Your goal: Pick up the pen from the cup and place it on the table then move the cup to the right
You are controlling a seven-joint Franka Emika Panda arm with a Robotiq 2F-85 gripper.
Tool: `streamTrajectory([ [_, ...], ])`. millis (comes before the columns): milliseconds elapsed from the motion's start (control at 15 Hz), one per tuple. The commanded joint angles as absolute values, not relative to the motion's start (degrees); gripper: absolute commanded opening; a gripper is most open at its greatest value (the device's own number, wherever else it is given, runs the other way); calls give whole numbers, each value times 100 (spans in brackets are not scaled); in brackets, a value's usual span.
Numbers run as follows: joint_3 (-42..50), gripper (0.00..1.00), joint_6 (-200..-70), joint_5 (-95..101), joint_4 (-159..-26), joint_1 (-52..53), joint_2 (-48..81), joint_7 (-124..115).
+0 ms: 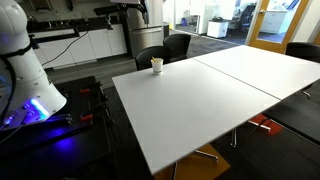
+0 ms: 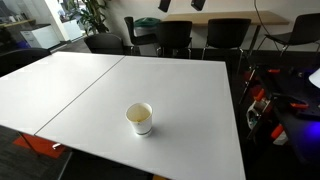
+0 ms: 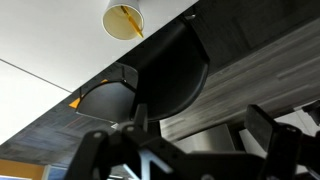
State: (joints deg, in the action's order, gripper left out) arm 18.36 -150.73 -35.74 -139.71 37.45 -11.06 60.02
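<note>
The small white cup (image 1: 157, 65) stands near one edge of the large white table (image 1: 230, 95). It also shows in the exterior view (image 2: 140, 118) and at the top of the wrist view (image 3: 123, 20). The pen (image 3: 130, 22) is a thin yellow stick that leans inside the cup. My gripper (image 3: 200, 135) is open and empty. Its two dark fingers frame the bottom of the wrist view, off the table edge, above a black chair and well away from the cup.
A black chair (image 3: 160, 75) stands by the table edge close to the cup, over grey wood flooring. More black chairs (image 2: 175, 35) line the table's far side. The table has a seam (image 2: 85, 90) between its two tops. The white robot base (image 1: 25, 70) stands beside the table.
</note>
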Motion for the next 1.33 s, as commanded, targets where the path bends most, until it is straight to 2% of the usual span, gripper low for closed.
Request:
streamTrajectory([
  [0, 1344, 100, -14525, -4109, -13276, 3020, -296, 7129],
  [200, 625, 100, -14749, -3885, -12970, 2144, 271, 7122],
  [267, 373, 100, -14731, -3913, -13339, 1962, -170, 7001],
  [333, 237, 100, -14744, -3878, -13234, 1785, 15, 7019],
  [733, 104, 100, -14761, -3835, -13021, 1641, 277, 7001],
  [1267, -531, 100, -14174, -4179, -12402, 730, 967, 9175],
])
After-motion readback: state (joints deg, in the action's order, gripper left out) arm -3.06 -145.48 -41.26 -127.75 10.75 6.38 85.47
